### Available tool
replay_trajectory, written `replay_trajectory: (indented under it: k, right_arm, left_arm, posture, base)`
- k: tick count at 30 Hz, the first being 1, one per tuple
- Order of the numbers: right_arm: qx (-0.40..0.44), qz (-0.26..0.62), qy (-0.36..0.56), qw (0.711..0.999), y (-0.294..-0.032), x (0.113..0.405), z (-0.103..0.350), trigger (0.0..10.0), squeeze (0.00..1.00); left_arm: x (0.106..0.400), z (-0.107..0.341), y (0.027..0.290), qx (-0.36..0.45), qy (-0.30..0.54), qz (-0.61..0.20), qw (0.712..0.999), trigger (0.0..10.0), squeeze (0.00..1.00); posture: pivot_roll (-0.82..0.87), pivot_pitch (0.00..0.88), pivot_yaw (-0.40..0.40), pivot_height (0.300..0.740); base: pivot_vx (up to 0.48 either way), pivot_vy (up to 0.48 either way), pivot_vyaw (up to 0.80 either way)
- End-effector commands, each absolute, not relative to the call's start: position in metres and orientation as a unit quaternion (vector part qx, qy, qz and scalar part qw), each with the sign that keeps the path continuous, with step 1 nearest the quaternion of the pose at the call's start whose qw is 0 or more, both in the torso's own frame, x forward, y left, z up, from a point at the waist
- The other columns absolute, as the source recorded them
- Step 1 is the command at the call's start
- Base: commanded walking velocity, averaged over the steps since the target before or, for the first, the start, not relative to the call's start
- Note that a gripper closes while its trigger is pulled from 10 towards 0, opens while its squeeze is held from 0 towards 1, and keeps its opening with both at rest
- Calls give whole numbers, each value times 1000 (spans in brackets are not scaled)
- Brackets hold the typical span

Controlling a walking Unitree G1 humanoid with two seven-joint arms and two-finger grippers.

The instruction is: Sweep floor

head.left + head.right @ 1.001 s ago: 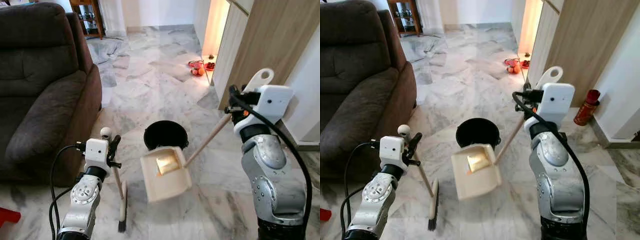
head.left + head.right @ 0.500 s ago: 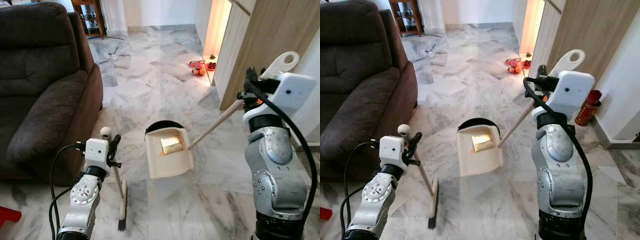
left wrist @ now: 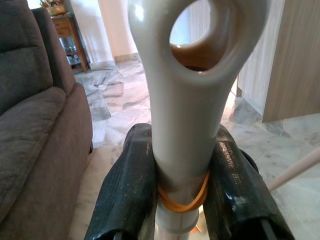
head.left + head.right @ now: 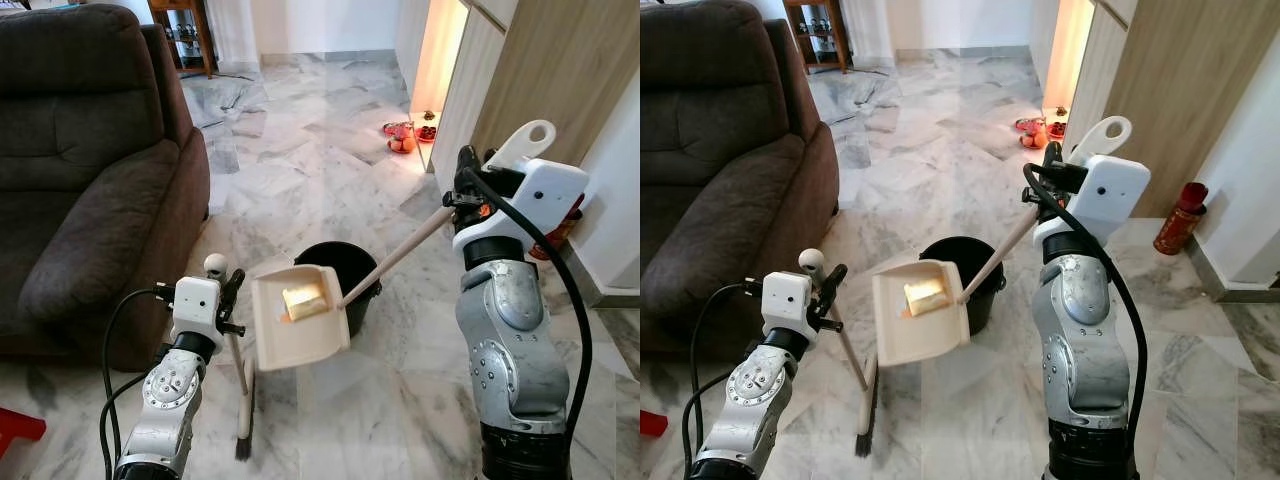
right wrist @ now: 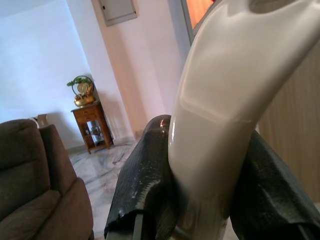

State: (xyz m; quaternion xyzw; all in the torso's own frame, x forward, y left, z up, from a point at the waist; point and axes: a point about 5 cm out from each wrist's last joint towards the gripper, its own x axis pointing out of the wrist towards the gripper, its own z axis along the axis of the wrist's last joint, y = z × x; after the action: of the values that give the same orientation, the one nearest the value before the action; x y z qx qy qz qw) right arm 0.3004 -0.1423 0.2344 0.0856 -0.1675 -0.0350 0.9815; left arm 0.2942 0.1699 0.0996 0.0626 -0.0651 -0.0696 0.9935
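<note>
Your dustpan [image 4: 297, 318] has swung across in the last half second. It was sitting over the mouth of the black bin [image 4: 350, 272], tray tilted as if to tip, and now it hangs off to the left of the bin, its right edge just overlapping the rim. The yellowish scrap [image 4: 303, 301] is still lying in the tray, near the end where the handle joins. So the load has not gone into the bin; I would judge the emptying step as not done yet, and you will likely need to bring the tray back over the opening and tilt it more steeply.

Your right gripper [image 4: 470, 190] is clamped on the top of the dustpan's long handle [image 4: 395, 257], just below the hanging loop; the right wrist view shows both black fingers [image 5: 145, 180] pressed against the pale shaft. The tray hangs at the far end of that handle, down and to the left of the gripper and well apart from it, raised above the marble floor [image 4: 300, 140].

Your left gripper [image 4: 228, 300] is closed on the broom handle [image 3: 185, 125], fingers [image 3: 127, 185] on either side with an orange rubber band under them. The broom [image 4: 243, 400] stands nearly upright, bristles down on the floor, just beside the sofa [image 4: 90, 170] and right next to the dustpan's left edge. Watch that the two do not knock as you swing back.
</note>
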Motion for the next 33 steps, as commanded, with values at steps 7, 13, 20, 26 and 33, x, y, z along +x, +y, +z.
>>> replay_trajectory:
  k: [7,13,20,26,33]
  right_arm:
    - [99,-35,-225,969,-142,298,255,10000,0]
    - [100,-34,-225,969,-140,298,254,10000,0]
    - [100,-32,-230,968,-140,299,256,10000,0]
    - [99,-30,-230,968,-139,299,257,10000,0]
    - [100,-26,-229,968,-137,299,256,10000,0]
  left_arm:
    - [298,109,171,75,-88,-68,991,10000,0]
    - [297,108,171,74,-87,-65,991,10000,0]
    - [298,110,172,73,-90,-60,991,10000,0]
    - [298,110,173,73,-93,-58,991,10000,0]
    - [297,110,173,74,-93,-57,991,10000,0]
  posture:
    - [88,18,49,740]
    - [95,33,48,740]
    - [99,38,46,740]
    - [101,43,45,740]
    - [98,47,45,740]
  base:
    - [0,0,0]
    - [0,0,0]
    - [0,0,0]
    - [41,0,0]
    - [270,0,0]
